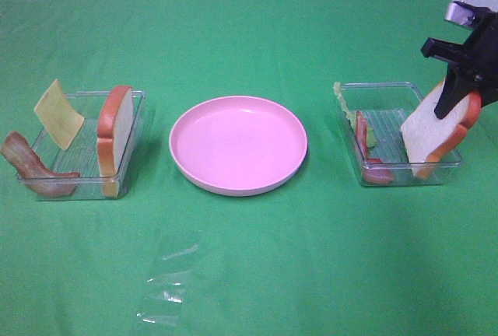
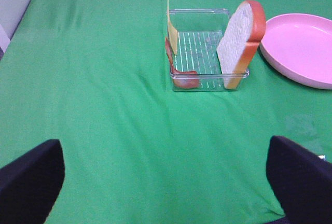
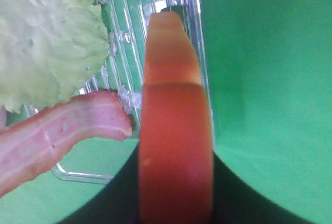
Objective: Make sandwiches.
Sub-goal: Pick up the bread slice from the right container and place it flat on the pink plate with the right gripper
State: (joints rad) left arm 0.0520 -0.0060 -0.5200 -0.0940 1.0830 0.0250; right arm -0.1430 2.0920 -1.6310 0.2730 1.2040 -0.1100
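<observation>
My right gripper (image 1: 457,95) is shut on a white bread slice with orange-brown crust (image 1: 437,128), holding it by its top edge, its lower end still in the right clear tray (image 1: 381,93). The wrist view shows the crust (image 3: 175,146) edge-on between my fingers. That tray also holds pale green lettuce (image 1: 362,127) and a bacon strip (image 1: 370,166). The left clear tray (image 1: 136,96) holds a second bread slice (image 1: 114,135), a yellow cheese square (image 1: 58,113) and a bacon strip (image 1: 33,169). My left gripper (image 2: 166,182) is open and empty, well short of that tray (image 2: 198,12).
A round pink plate (image 1: 238,144) sits between the two trays, with nothing on it. A piece of clear plastic film (image 1: 163,289) lies on the green cloth in front of the plate.
</observation>
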